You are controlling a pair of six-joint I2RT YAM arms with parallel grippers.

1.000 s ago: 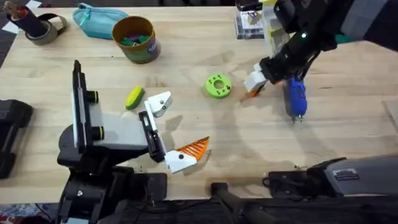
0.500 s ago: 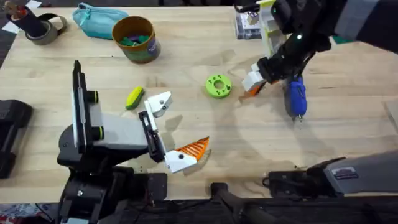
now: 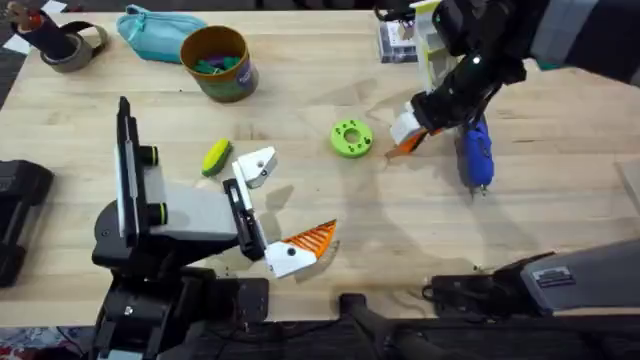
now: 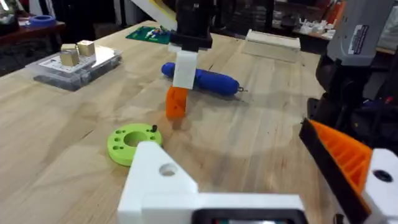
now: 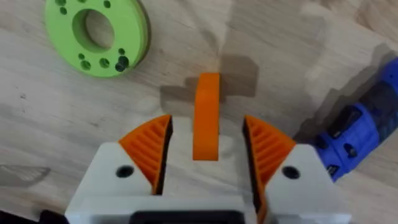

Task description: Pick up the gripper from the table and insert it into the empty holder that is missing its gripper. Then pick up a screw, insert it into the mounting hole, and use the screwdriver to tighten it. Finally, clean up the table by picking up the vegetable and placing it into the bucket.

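The loose gripper (image 3: 405, 134), an orange piece (image 4: 176, 101), stands on the table, and its shadow falls beside it. My right gripper (image 3: 418, 122) is open around it, with the orange piece (image 5: 206, 118) showing between the ribbed pads (image 5: 149, 146). The blue screwdriver (image 3: 474, 155) lies right beside it. My left gripper (image 3: 285, 200) rests open near the front. It has one orange ribbed finger (image 4: 339, 152) and a bare white holder (image 4: 158, 180). The yellow-green vegetable (image 3: 216, 157) lies beside that holder. The bucket (image 3: 215, 62) stands at the back left.
A green disc (image 3: 351, 138) with a small black screw (image 5: 122, 62) in it lies left of the standing piece. A clear parts box (image 3: 400, 40) sits at the back. A teal pouch (image 3: 155, 30) and a tape roll (image 3: 70, 45) are at the far left.
The right gripper has hardly moved and is open around the loose gripper piece. The left arm has not moved.
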